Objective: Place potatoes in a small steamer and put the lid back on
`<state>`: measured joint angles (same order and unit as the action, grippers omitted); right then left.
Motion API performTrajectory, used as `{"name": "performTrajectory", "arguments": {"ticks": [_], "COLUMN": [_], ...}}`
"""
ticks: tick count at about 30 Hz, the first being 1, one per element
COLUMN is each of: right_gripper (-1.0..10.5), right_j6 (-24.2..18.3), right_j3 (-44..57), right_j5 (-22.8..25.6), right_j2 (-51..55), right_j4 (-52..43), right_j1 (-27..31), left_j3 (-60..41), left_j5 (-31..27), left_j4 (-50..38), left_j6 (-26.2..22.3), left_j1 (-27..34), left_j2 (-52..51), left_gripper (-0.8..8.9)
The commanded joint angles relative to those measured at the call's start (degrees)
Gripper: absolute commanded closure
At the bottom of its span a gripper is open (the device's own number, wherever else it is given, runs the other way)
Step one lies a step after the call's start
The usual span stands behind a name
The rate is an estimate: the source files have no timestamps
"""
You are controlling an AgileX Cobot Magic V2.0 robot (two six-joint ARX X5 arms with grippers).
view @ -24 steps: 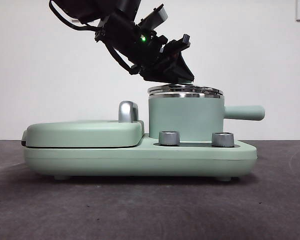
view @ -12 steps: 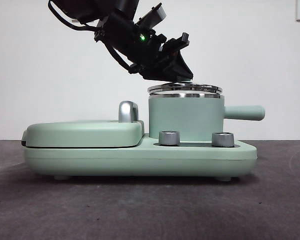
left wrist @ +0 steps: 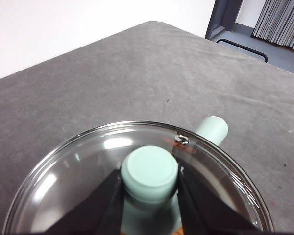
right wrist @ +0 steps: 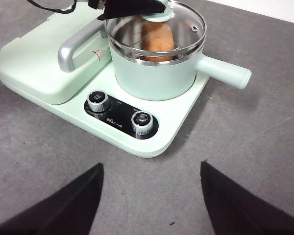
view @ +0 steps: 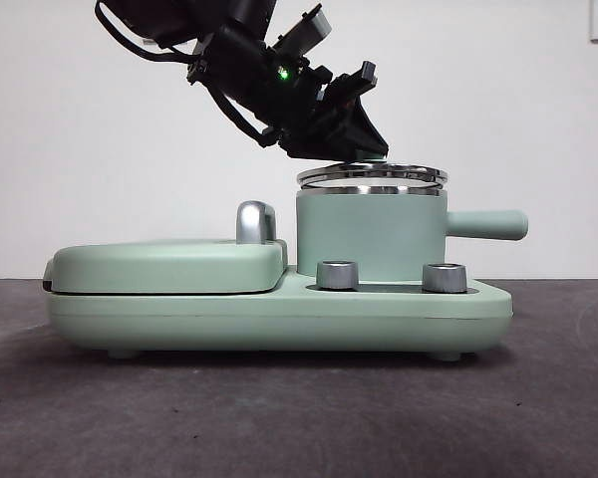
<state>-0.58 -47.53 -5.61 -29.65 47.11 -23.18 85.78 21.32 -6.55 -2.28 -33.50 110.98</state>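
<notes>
Over the small steamer, the left end effector grips the lid, half-hiding the potatoes.

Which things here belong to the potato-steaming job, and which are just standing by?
In the job: potato inside the steamer; lid over the rim; left gripper shut on the lid's knob.

Standing by: grill plate, two dials, right gripper open above the table.
</notes>
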Motion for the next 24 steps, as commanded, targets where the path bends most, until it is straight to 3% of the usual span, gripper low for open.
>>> {"name": "performTrajectory", "arguments": {"ticks": [1,18,24], "right_gripper": [6.5,6.5,6.5], "right_j6": [0.61,0.61,0.61], "right_j3": [-0.33,-0.33,-0.33], "right_j5": [0.83,1.2,1.2], "right_j2": [-0.11,-0.11,-0.11], "right_j4": [-0.35,-0.35,-0.33], "right_j1": [-0.26,-0.24,-0.26], "left_j3": [1.57,1.55,1.57], "left_j5": [0.42,0.83,0.83], "left_j4": [-2.01,-1.27,0.98], "left_j6": [-0.26,-1.36,-1.36], "left_j1": [-0.33,-0.33,-0.31], "left_j2": [1.07,2.43,2.08], "left_gripper": [8.05,8.03,6.13]}}
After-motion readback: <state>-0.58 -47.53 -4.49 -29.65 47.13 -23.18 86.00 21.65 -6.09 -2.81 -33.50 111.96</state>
